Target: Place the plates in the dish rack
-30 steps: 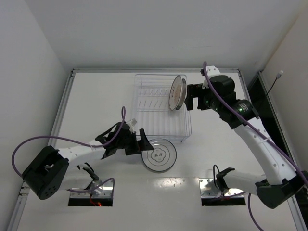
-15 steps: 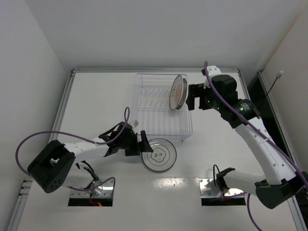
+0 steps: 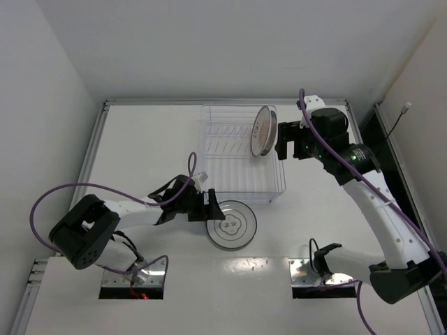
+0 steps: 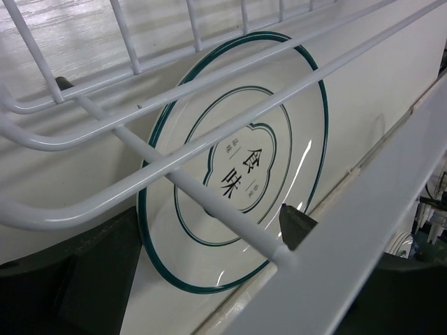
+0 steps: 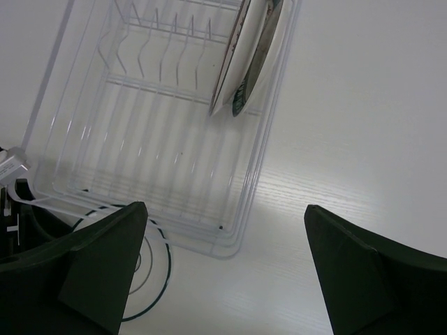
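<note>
The dish rack stands at the table's back middle. Two plates stand on edge in its far right corner: the orange-brown patterned plate and the teal-rimmed plate behind it. The plate with a thin dark ring and centre drawing lies flat on the table in front of the rack. My left gripper is open at that plate's left rim, low under the rack's front wire; the plate fills its view. My right gripper is open and empty, just right of the standing plates.
The rack has rows of upright tines free to the left of the standing plates. Raised rails run along the table's left and right edges. Two metal mounting plates sit near the arm bases.
The rack with its two plates has shifted slightly to the right. My left gripper is still at the flat plate's rim. My right gripper has drawn slightly right.
</note>
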Tool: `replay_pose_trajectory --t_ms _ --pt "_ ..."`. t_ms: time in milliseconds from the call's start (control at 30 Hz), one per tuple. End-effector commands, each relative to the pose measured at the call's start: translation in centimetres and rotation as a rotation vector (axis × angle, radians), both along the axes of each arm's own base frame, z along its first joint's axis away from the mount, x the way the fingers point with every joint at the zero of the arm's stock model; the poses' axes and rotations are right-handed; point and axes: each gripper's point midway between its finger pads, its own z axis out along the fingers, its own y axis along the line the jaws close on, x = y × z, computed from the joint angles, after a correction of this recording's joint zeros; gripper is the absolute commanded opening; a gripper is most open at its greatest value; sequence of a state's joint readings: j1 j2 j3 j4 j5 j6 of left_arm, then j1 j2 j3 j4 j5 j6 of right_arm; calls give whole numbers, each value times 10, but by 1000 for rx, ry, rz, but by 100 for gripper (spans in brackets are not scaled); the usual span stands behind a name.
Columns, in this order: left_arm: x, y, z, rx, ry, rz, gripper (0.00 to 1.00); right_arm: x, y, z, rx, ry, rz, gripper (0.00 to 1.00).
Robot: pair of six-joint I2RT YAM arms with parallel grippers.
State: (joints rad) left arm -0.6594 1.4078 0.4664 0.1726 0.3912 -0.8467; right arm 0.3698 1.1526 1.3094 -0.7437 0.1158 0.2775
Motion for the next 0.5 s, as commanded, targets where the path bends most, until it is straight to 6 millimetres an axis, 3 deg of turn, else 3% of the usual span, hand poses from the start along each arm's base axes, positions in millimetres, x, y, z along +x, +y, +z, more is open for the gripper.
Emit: replay_pose_trajectory --t_ms 0,100,400,467 --pt "-34 5 -1 -21 174 -20 16 0 -4 14 0 -44 -2 93" --pt "-41 9 -5 7 197 -19 0 1 -5 14 4 -42 -4 93" --pt "-54 16 -12 43 251 -20 0 1 -11 12 10 -30 -16 93" --pt "-52 13 -11 55 249 -20 15 2 -13 12 15 -29 -16 93"
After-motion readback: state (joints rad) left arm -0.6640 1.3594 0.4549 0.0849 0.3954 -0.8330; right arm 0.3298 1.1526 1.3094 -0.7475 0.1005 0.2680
